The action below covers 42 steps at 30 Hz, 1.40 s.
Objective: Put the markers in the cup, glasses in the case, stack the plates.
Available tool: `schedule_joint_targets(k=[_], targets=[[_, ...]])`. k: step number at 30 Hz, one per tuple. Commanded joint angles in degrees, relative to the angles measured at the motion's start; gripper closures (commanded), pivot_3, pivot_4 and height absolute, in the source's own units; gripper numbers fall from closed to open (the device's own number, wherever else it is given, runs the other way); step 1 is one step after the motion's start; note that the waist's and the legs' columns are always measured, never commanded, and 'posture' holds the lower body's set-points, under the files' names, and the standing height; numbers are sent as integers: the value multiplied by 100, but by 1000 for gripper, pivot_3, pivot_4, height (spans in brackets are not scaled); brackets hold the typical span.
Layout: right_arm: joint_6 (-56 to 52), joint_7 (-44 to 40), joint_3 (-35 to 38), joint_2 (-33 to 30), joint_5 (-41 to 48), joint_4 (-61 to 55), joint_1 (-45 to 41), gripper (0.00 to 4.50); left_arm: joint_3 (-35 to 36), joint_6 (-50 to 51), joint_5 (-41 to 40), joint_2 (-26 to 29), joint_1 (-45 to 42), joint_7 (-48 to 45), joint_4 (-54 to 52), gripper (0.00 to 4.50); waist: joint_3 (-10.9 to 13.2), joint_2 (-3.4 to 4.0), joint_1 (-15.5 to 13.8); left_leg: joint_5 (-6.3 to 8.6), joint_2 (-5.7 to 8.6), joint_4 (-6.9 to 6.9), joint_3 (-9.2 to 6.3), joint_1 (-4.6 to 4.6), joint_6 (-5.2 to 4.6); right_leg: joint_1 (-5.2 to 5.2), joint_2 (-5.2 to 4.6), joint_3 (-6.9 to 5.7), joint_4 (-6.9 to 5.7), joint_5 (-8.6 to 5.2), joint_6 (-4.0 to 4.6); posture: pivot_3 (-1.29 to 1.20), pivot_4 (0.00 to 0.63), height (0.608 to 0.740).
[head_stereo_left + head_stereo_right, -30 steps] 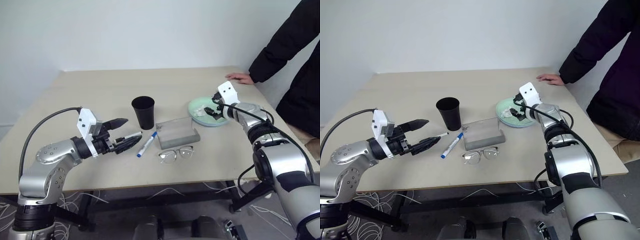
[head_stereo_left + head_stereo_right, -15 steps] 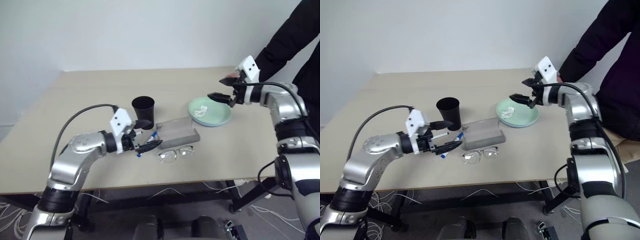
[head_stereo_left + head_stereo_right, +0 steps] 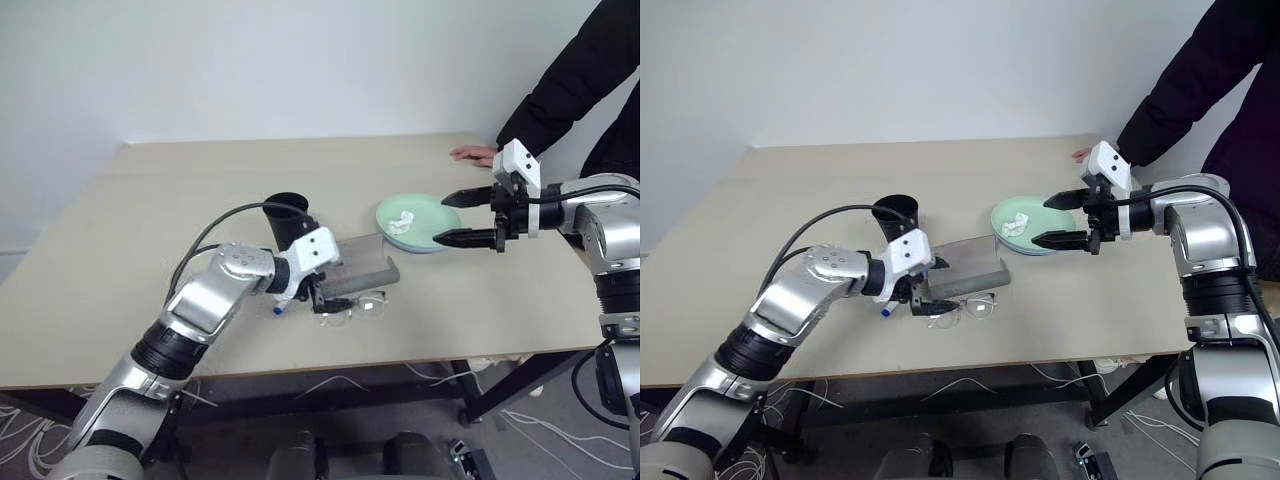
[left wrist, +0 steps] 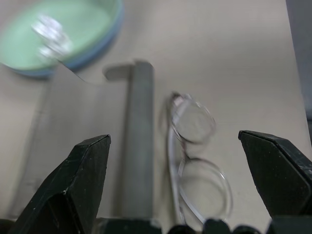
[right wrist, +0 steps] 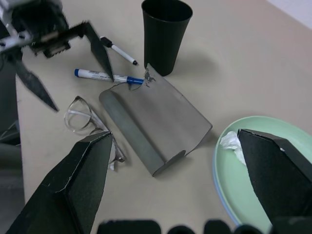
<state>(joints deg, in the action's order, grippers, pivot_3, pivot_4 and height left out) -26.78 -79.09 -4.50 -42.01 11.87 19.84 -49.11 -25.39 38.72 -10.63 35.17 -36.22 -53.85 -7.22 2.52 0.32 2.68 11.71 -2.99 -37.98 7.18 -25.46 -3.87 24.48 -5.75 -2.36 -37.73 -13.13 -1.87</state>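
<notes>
My left gripper (image 3: 325, 297) hangs open low over the glasses (image 4: 195, 161), which lie on the table along the near side of the grey case (image 3: 355, 265). The black cup (image 3: 287, 218) stands upright behind the case. Next to the cup lie the blue-capped marker (image 5: 107, 76) and the thin black-capped marker (image 5: 119, 52). The mint green plate (image 3: 435, 222) sits right of the case, and a light blue rim (image 4: 80, 61) shows under its edge. My right gripper (image 3: 440, 219) is open and empty, held in the air over the plate's right side.
A crumpled white tissue (image 3: 402, 220) lies on the green plate. A person in a dark sleeve stands at the table's right end, with a hand (image 3: 475, 153) resting on the far right edge. Bare tabletop (image 3: 180, 190) spreads to the left and behind.
My left gripper has swung right, from the markers to above the glasses. My right arm has drawn back from over the plate and turned, so its fingers now point across the plate.
</notes>
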Motion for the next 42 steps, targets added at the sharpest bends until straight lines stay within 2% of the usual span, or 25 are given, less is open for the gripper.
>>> schedule_joint_targets(k=[1,10,21,24,29,42], targets=[[53,70,153,-53,157,-247,-105,69,-435,51,529,-14,-434,-95,65,0,0,0,-8,-1,0,-1,0,0,-1,0,-1,-1,0,0,0,0,0,740],[-32,256,208,-72,263,-473,68,69,-1138,-117,1303,-468,-1128,-302,949,0,2,-3,-22,2,10,-13,-9,-5,-14,-3,-11,2,2,0,1,0,0,740],[-154,535,324,-154,412,-835,372,69,-1220,-604,1714,-833,-1423,-631,1722,0,3,-4,-19,-1,8,-14,-25,-6,-19,-2,-10,4,0,1,1,0,0,740],[-166,587,366,-181,445,-898,455,0,-1238,-674,1808,-937,-1467,-758,1862,652,3,-5,-23,0,10,-16,-31,-7,-22,-2,-11,5,1,1,1,0,0,740],[-184,675,379,-194,480,-952,508,0,-1218,-729,1905,-992,-1467,-928,1943,2370,4,-6,-21,0,10,-16,-31,-6,-24,-3,-10,5,1,1,1,0,0,740],[-169,839,375,-227,531,-985,568,0,-1207,-778,2063,-1023,-1395,-1218,1982,2370,4,-6,-20,-1,10,-19,-33,-6,-26,-4,-10,4,0,1,1,0,0,740]])
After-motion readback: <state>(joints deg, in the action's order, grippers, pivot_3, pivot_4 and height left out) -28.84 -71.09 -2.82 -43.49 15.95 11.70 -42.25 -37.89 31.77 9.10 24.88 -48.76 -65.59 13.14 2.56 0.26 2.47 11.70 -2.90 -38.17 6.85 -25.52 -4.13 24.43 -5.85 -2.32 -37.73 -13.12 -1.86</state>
